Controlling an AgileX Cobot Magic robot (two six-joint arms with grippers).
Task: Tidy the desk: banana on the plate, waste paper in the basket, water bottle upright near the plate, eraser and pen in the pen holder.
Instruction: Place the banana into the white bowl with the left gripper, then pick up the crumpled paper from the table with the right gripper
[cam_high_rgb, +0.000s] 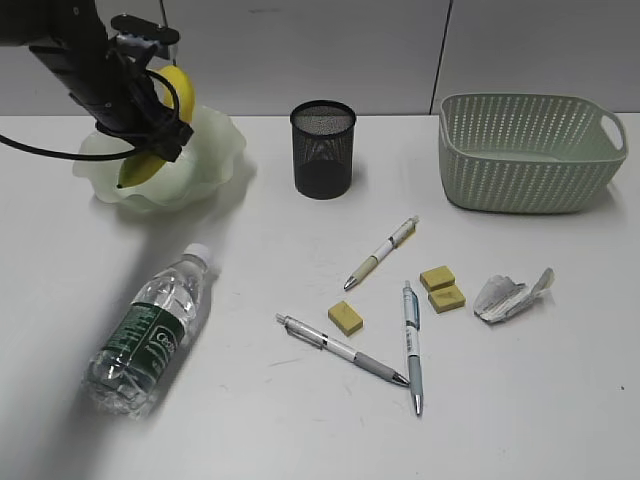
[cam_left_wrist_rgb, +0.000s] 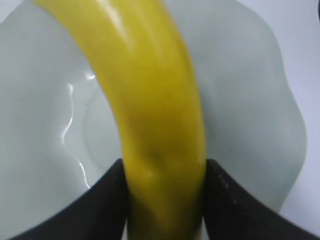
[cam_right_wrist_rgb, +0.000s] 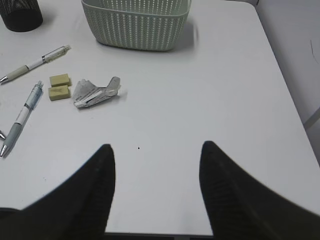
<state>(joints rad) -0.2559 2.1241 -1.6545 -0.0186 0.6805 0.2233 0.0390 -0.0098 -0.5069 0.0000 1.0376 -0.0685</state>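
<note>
My left gripper (cam_high_rgb: 160, 135) is shut on the yellow banana (cam_high_rgb: 180, 88) and holds it tilted over the pale green wavy plate (cam_high_rgb: 215, 140). In the left wrist view the banana (cam_left_wrist_rgb: 160, 100) fills the space between the jaws (cam_left_wrist_rgb: 165, 165) above the plate (cam_left_wrist_rgb: 240, 100). The water bottle (cam_high_rgb: 150, 335) lies on its side at the front left. Three pens (cam_high_rgb: 383, 252) and three yellow erasers (cam_high_rgb: 346, 317) lie mid-desk, with the waste paper (cam_high_rgb: 510, 297) to their right. The pen holder (cam_high_rgb: 323, 148) and basket (cam_high_rgb: 528, 150) stand at the back. My right gripper (cam_right_wrist_rgb: 156, 150) is open and empty over bare desk.
The right wrist view shows the waste paper (cam_right_wrist_rgb: 95, 92), two erasers (cam_right_wrist_rgb: 59, 79), two pens (cam_right_wrist_rgb: 37, 62), the basket (cam_right_wrist_rgb: 135, 22) and the pen holder (cam_right_wrist_rgb: 20, 12) ahead to the left. The desk's right edge (cam_right_wrist_rgb: 287, 100) is close.
</note>
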